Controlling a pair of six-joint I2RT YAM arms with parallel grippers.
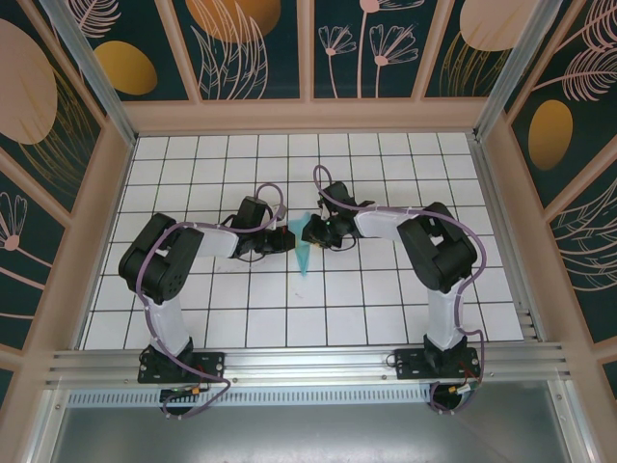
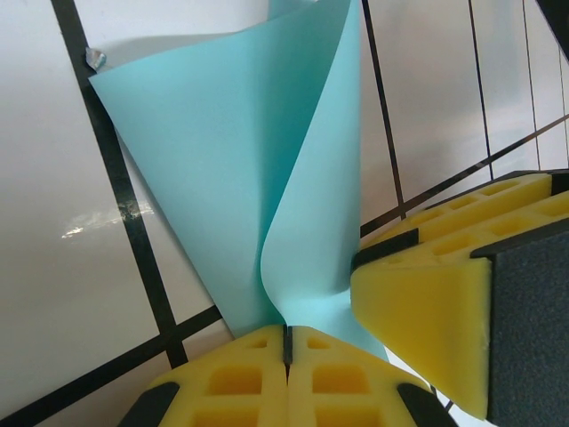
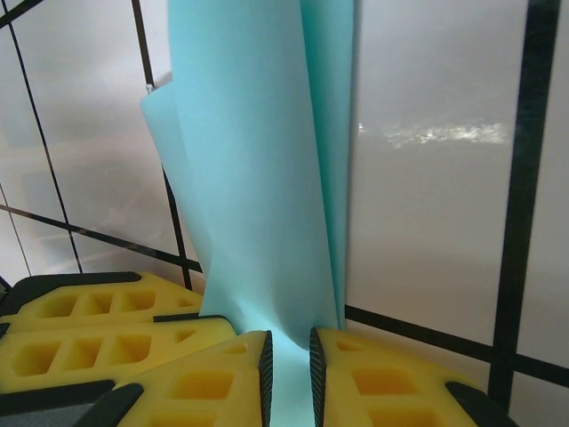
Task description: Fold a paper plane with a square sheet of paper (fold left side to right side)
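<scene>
Dark teal walls (image 1: 251,48) painted with leaves and flowers are enclosing the white desk (image 1: 386,299) with its black grid lines. From the top camera, my two arms are reaching in toward the middle of the desk. My left pincer (image 1: 285,238) and right pincer (image 1: 314,231) are sitting just beside each other at the middle of the sheet of paper (image 1: 306,253), which is showing as a narrow turquoise wedge tapering toward my bases. In the left wrist camera, my left pincer (image 2: 287,342) is pressing its yellow fingers together on the paper. The sheet of paper (image 2: 222,151) is fanning away in two curved layers over the grid, and a finger of my right pincer (image 2: 427,329) is touching it on the right. In the right wrist camera, my right pincer (image 3: 289,365) is showing the sheet of paper (image 3: 258,178) in a slim gap between its fingers, with my left pincer (image 3: 107,329) just beside it.
</scene>
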